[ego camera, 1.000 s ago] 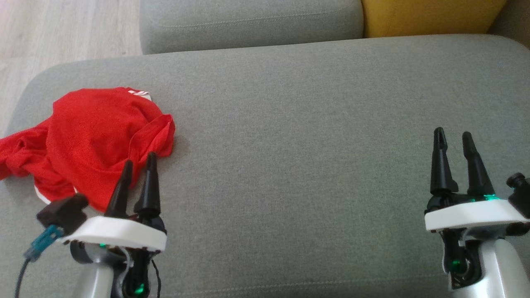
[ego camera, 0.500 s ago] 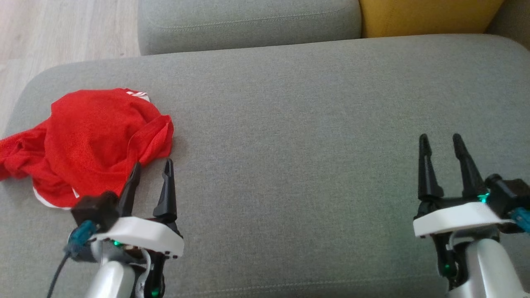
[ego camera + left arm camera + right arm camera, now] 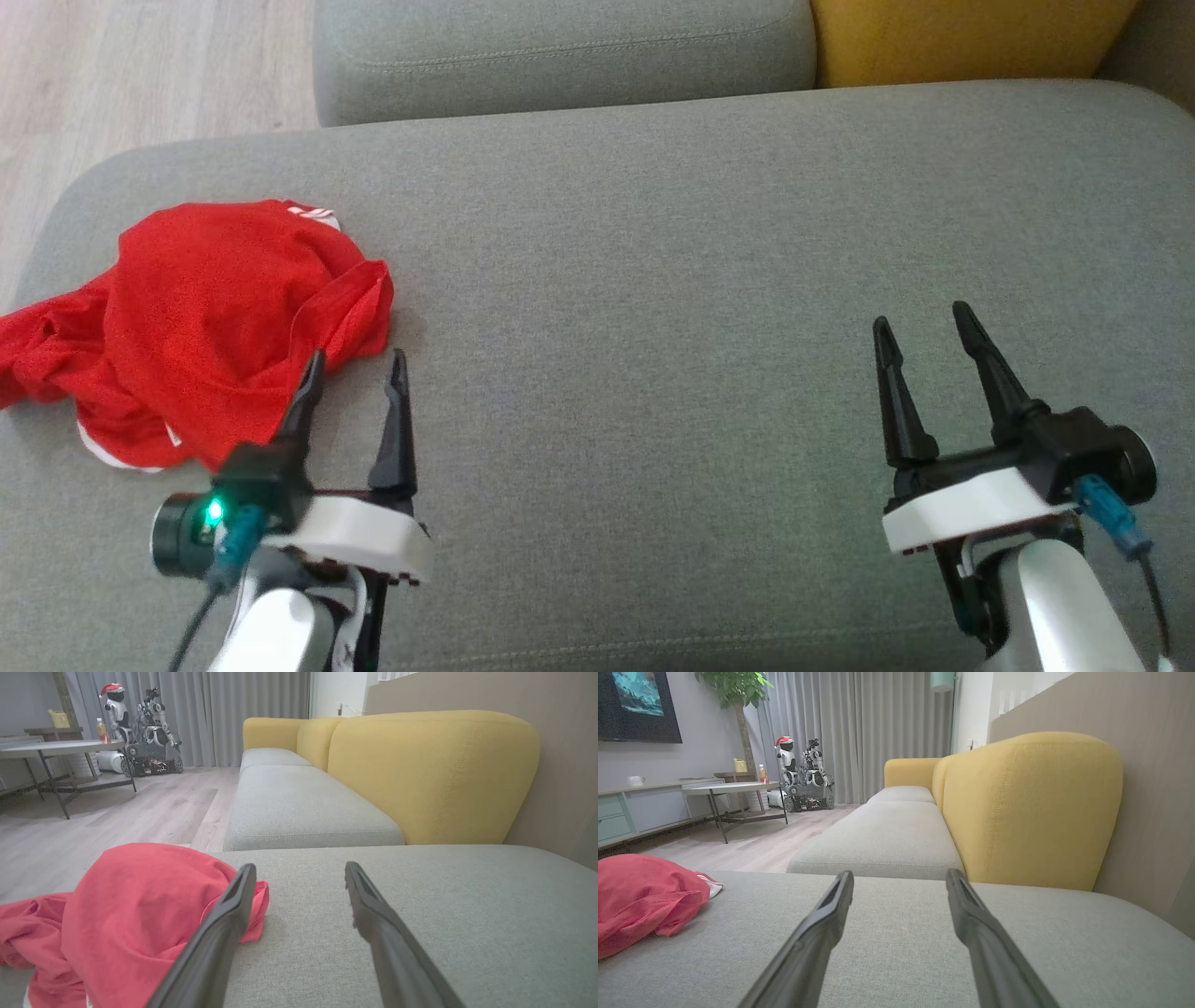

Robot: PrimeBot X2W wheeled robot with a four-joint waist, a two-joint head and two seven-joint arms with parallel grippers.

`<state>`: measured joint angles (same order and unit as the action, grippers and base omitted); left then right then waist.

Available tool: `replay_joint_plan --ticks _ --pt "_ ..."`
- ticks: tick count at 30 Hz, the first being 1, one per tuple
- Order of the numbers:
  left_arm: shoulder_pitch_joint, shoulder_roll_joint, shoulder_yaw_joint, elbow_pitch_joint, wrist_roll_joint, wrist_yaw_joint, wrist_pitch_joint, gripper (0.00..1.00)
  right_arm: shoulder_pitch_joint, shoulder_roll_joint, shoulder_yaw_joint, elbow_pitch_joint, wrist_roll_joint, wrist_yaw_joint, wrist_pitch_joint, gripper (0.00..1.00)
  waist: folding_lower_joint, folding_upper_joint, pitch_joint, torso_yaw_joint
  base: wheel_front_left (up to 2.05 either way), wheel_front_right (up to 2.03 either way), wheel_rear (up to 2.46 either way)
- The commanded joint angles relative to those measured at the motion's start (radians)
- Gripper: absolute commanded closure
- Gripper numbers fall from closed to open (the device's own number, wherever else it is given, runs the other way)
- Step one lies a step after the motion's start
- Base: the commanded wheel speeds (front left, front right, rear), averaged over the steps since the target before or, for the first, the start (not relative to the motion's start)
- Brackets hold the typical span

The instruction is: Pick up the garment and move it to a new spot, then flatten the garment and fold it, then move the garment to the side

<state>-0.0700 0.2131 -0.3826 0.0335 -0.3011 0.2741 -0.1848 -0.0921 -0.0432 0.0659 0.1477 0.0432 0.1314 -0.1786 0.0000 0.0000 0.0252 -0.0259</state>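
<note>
Crumpled red mesh garment (image 3: 215, 317), white-trimmed, heaped at left on grey woven sofa cushion (image 3: 653, 280). Left gripper (image 3: 358, 357), right gripper (image 3: 920, 315): fingers spread, empty, now drawn inward; garment unmoved.

In front of you, the garment (image 3: 215, 317) lies at the left end of a wide sofa seat (image 3: 653, 280). Your left gripper (image 3: 358, 357) is at its near right edge; your right gripper (image 3: 921, 313) is well apart, far right. Behind the seat lie a second seat (image 3: 560, 47) and, to its right, a backrest (image 3: 971, 37). The floor (image 3: 140, 65) lies to the left.
</note>
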Motion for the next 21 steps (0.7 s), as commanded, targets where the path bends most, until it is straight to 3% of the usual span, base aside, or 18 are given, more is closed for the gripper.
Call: replay_joint_plan --ticks 1,6,10,14,21 --pt "-0.064 0.026 0.014 -0.043 0.036 0.011 -0.013 0.00 -0.056 -0.006 0.026 -0.042 -0.038 -0.001 -0.019 0.00 0.0000 0.0000 0.000 0.001 0.00 0.00 0.00" --pt "-0.071 0.045 -0.028 -0.046 0.100 0.039 -0.028 0.00 -0.052 -0.006 0.025 -0.037 -0.073 -0.001 -0.034 0.00 0.0000 0.0000 -0.001 0.002 0.00 0.00 0.00" --pt "-0.064 0.033 -0.022 -0.058 0.092 0.043 -0.040 0.00 -0.048 -0.006 0.021 -0.019 -0.026 -0.001 -0.046 0.00 0.0000 0.0000 0.000 0.004 0.00 0.00 0.00" --pt "-0.028 -0.027 0.044 -0.028 0.001 -0.039 -0.051 0.00 -0.043 -0.007 0.011 0.039 0.044 -0.001 -0.057 0.00 0.0000 0.0000 -0.003 0.006 0.00 0.00 0.00" --pt "0.000 -0.103 0.147 0.068 0.034 -0.185 -0.072 0.00 -0.059 -0.007 0.033 0.144 0.141 -0.001 -0.078 0.00 0.0000 0.0000 -0.005 0.003 0.00 0.00 0.00"
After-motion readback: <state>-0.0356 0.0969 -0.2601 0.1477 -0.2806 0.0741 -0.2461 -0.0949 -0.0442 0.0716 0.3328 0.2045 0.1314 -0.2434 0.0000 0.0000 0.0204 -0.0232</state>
